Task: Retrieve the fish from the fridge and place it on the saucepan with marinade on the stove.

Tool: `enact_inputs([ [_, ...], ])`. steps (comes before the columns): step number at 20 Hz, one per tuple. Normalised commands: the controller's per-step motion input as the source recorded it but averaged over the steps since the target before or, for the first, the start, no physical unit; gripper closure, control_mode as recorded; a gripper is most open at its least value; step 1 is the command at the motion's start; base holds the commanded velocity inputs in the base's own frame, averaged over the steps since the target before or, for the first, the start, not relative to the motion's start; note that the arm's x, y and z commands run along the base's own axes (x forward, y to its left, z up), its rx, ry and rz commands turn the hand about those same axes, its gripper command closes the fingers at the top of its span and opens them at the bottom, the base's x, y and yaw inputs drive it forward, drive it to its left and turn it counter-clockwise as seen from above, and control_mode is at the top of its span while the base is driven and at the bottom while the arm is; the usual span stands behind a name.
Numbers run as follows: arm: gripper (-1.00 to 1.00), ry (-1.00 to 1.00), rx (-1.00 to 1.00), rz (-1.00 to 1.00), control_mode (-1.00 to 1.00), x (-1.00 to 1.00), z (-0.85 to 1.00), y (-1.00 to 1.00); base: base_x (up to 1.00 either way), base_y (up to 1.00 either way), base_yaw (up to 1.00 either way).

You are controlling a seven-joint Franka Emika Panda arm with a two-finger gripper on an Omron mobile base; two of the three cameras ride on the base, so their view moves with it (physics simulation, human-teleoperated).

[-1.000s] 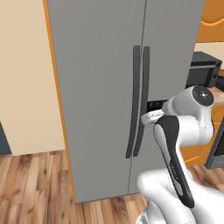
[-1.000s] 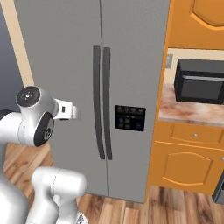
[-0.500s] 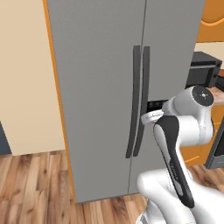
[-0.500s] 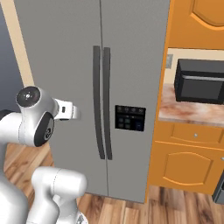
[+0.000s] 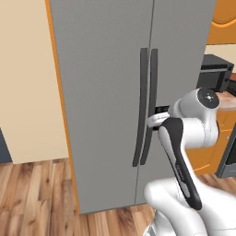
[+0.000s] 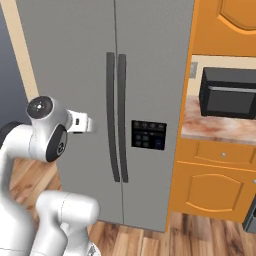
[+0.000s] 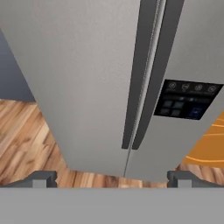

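The fridge point(image 5: 101, 92) point(image 6: 150, 55) point(image 7: 74, 65) is a tall grey two-door unit with both doors shut. Its two dark bar handles point(image 5: 146, 106) point(image 6: 116, 125) point(image 7: 141, 87) run down the middle seam. My gripper point(image 7: 111, 178) is open and holds nothing, with one dark fingertip point(image 7: 43, 177) at each side of the hand view. It points at the left door, a short way in front of the handles. The white hand point(image 5: 157, 120) point(image 6: 82, 122) hovers at mid-handle height. The fish is hidden behind the shut doors. The saucepan is out of view, and only an edge of the stove shows.
A black microwave point(image 6: 227, 92) point(image 5: 214, 76) sits on a speckled counter point(image 6: 215, 127) right of the fridge, over orange cabinets point(image 6: 210, 185). A dark control panel point(image 6: 148, 135) point(image 7: 188, 98) is set in the right door. Wooden floor point(image 5: 37, 193) and a beige wall point(image 5: 27, 92) lie to the left.
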Motion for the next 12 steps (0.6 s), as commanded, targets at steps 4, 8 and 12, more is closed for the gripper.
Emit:
enact_inputs([
  [4, -1.00, 0.00, 0.00, 0.00, -1.00, 0.43, 0.00, -0.21, 0.00, 0.00, 0.00],
  [8, -1.00, 0.00, 0.00, 0.00, -1.00, 0.50, -0.04, -0.18, 0.00, 0.00, 0.00],
  [12, -1.00, 0.00, 0.00, 0.00, -1.00, 0.50, -0.04, 0.00, 0.00, 0.00, 0.00],
])
